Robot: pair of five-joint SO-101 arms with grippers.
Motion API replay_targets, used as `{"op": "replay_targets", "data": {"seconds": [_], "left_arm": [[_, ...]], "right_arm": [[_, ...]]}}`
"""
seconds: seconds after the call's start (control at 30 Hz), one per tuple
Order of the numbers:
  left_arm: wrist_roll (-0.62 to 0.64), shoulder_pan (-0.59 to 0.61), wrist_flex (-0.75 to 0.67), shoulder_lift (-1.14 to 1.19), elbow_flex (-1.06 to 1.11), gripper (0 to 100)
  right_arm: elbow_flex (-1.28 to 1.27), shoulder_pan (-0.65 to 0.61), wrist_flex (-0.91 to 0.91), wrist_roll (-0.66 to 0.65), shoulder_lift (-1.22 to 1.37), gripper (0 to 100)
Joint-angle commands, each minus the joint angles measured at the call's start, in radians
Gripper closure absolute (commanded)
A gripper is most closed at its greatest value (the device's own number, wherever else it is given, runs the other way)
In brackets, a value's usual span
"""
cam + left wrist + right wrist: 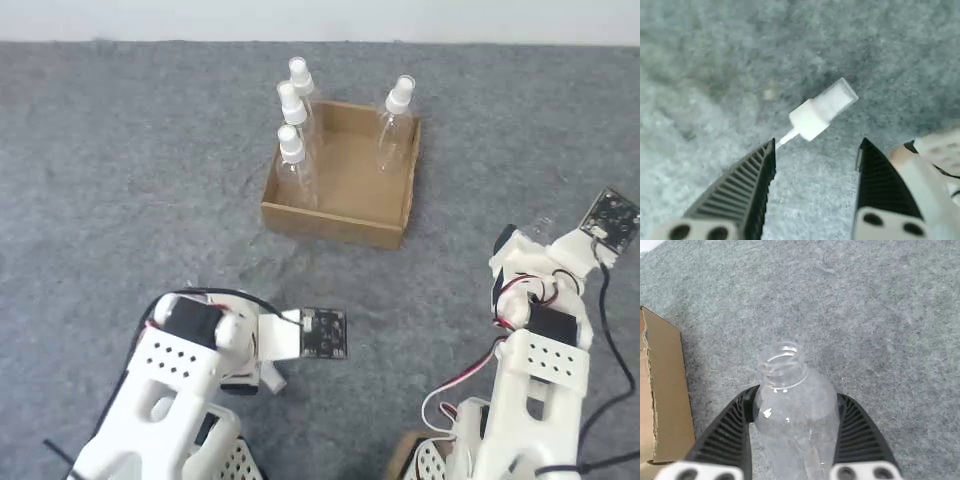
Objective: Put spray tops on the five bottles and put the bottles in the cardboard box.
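Observation:
A white spray top [822, 110] lies on its side on the grey carpet, its thin tube pointing toward my left gripper [815, 145]. That gripper is open just above it, one finger on each side, not touching it. My right gripper [797, 399] is shut on a clear bottle [790, 405] with a bare, open neck, held upright at the right of the carpet [545, 227]. The cardboard box [335, 222] stands at the middle far side. Several bottles with white spray tops stand in it, three [296, 165] along its left wall and one [397, 130] in its far right corner.
Grey carpet [120, 180] covers the whole table. A wall of the box [665, 400] is close beside the held bottle in the right wrist view. Both arm bases stand at the near edge, the left arm [180, 370] and the right arm [540, 370].

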State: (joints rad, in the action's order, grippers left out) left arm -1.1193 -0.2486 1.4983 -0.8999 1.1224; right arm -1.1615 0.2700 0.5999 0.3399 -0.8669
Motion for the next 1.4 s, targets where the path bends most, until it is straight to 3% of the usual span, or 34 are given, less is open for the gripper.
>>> {"op": "replay_targets", "data": {"seconds": [0.0,0.27,0.43,0.6,1.13,1.37], "left_arm": [[-0.023,-0.017,-0.097,-0.021,0.061,77],[-0.011,-0.075,-0.222,-0.021,0.17,77],[0.071,-0.153,-0.315,-0.021,0.254,77],[0.118,-0.163,-0.327,-0.021,0.257,77],[0.325,-0.169,-0.419,-0.023,0.265,95],[0.325,-0.169,-0.419,-0.021,0.263,90]], "right_arm": [[0.014,-0.01,-0.03,0.003,-0.042,97.2],[0.014,-0.01,-0.03,0.003,-0.042,97.2],[0.014,-0.01,-0.03,0.003,-0.041,97.2],[0.014,-0.01,-0.03,0.003,-0.041,97.2],[0.014,-0.01,-0.03,0.003,-0.041,97.2],[0.014,-0.01,-0.03,0.003,-0.039,97.2]]}}
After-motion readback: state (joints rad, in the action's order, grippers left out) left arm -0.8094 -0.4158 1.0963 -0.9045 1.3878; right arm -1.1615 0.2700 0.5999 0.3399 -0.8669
